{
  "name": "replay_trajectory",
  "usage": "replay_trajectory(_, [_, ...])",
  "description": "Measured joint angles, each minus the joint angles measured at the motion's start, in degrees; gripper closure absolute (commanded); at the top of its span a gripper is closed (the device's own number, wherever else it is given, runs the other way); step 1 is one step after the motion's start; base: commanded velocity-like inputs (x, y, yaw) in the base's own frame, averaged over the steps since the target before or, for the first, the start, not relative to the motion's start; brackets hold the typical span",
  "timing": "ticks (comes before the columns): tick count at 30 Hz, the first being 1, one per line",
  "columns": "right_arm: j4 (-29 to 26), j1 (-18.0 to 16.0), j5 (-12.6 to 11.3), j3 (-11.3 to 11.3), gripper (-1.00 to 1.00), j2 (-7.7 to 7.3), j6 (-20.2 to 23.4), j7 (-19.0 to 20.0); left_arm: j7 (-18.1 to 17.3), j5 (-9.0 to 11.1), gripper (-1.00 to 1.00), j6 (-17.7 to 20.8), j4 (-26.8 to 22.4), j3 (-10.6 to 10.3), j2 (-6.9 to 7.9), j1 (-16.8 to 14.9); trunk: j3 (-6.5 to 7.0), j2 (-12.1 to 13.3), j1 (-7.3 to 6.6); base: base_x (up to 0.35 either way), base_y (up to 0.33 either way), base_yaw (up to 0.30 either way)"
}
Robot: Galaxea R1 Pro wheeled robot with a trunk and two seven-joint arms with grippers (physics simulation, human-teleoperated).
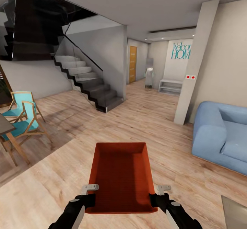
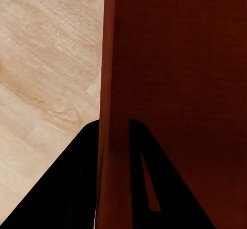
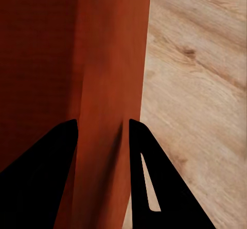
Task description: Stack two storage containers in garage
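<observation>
The blue sofa (image 1: 219,136) runs off the right edge, a grey low table (image 1: 236,211) shows only a near-right corner, the far teal wall lettering (image 1: 180,50) is partly hidden behind the pillar (image 1: 197,60), and both arms leave the bottom edge.

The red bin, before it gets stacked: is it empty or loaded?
Empty. In the head view the red bin, open side up, shows a bare flat bottom, held on both sides by the left claw and right claw.

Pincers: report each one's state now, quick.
Left pincer: shut on the storage container's left wall.
Right pincer: shut on its right wall.
</observation>
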Motion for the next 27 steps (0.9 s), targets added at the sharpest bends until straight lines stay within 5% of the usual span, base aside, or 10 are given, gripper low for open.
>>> replay_trajectory(11, [-0.02,0.01,0.0,0.0,1.0,0.0,0.01,0.0,-0.02,-0.03,1.0,0.0,0.01,0.04,-0.02,-0.01,0.0,0.0,0.0,0.329,0.0,-0.135])
replay_trajectory(27, [-0.01,0.0,0.02,-0.01,1.0,0.0,0.0,0.01,-0.01,-0.02,1.0,0.0,0.0,0.04,-0.01,0.0,0.0,0.0,0.0,0.329,0.0,-0.007])
